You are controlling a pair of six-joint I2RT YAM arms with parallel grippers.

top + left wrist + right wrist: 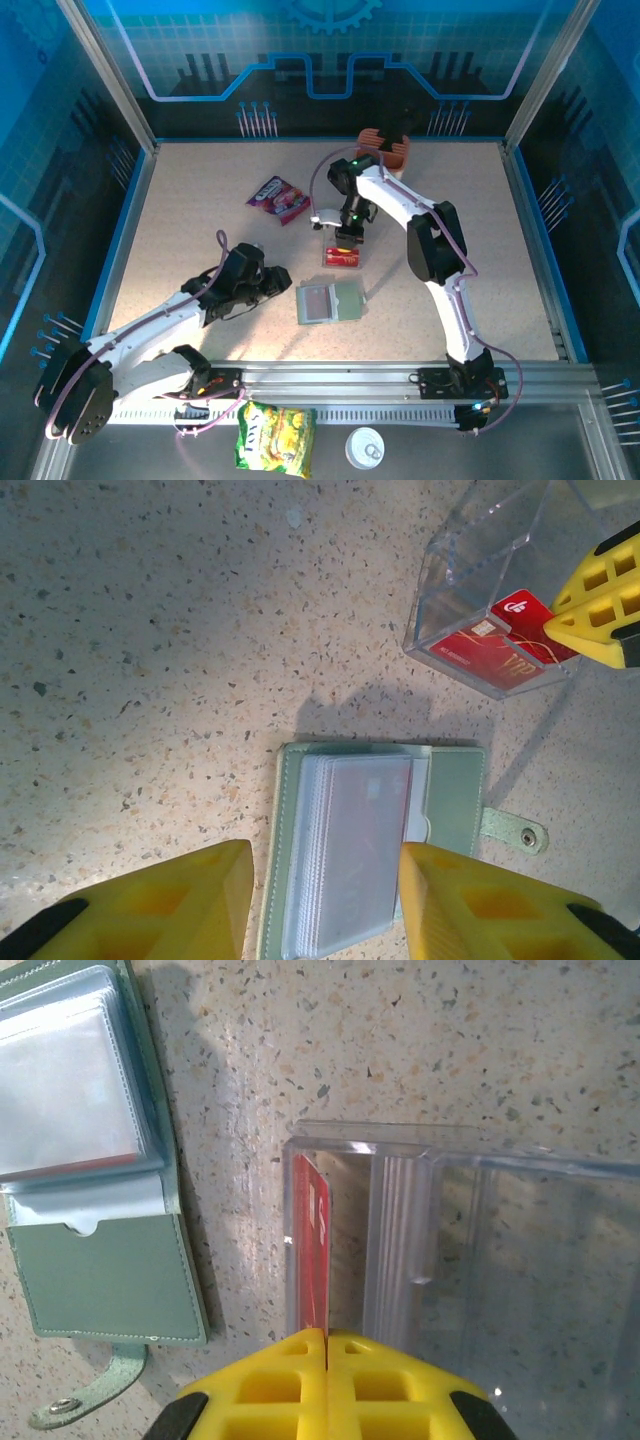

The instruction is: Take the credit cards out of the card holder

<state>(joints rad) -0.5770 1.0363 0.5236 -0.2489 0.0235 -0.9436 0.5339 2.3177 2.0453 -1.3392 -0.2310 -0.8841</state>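
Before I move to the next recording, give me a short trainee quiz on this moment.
1. True or false: the card holder lies open on the table.
2. The right gripper pinches: A) a coin, B) a red card, C) a pen.
3. Fill in: the red card stands on edge inside the clear ____.
Key: 1 true; 2 B; 3 box.
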